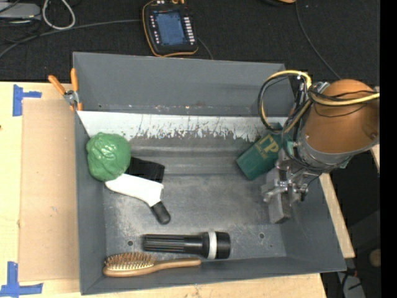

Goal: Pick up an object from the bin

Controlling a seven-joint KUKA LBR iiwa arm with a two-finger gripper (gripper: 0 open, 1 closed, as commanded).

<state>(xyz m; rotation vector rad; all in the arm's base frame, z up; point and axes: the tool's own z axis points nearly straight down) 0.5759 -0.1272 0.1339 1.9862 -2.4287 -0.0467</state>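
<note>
My gripper point(282, 197) hangs low over the bare floor at the right side of the bin, under the arm's orange cover. Just up and left of it, a dark green box with gold lettering point(257, 156) leans against the back wall, close to the gripper; contact cannot be made out. I see nothing held in the gripper.
At the left lie a crumpled green ball point(108, 156), a flat black piece point(147, 168) and a white-handled tool with a black tip point(139, 191). Along the front lie a black flashlight with a silver band point(186, 245) and a wooden hairbrush point(149, 265).
</note>
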